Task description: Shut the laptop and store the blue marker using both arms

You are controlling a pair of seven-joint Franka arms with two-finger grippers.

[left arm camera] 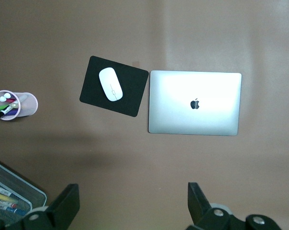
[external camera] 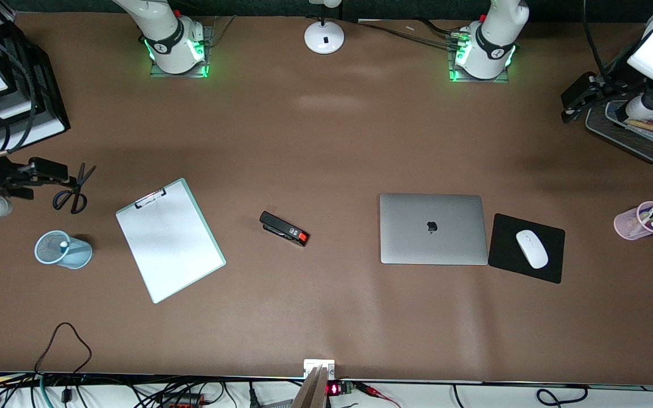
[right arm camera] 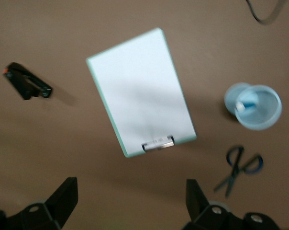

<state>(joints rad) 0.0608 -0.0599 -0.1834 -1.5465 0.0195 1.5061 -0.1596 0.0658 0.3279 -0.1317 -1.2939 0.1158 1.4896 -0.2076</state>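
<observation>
The silver-grey laptop point(external camera: 432, 228) lies shut on the table toward the left arm's end, apple logo up; it also shows in the left wrist view point(left arm camera: 194, 103). The blue marker point(external camera: 64, 245) stands in a light blue mesh cup point(external camera: 71, 254) toward the right arm's end, and shows in the right wrist view point(right arm camera: 248, 104) inside the cup point(right arm camera: 259, 115). My left gripper point(external camera: 576, 99) hangs open and empty high beside a mesh tray point(left arm camera: 133, 203). My right gripper point(external camera: 40, 178) hangs open and empty high near the scissors point(right arm camera: 130, 201).
A black mousepad point(external camera: 502, 249) with a white mouse point(external camera: 531, 248) lies beside the laptop. A pink cup of markers point(external camera: 643, 220) and a mesh tray point(external camera: 632, 133) are at the left arm's end. A clipboard point(external camera: 170, 238), stapler point(external camera: 284, 228) and scissors point(external camera: 73, 192) lie toward the right arm's end.
</observation>
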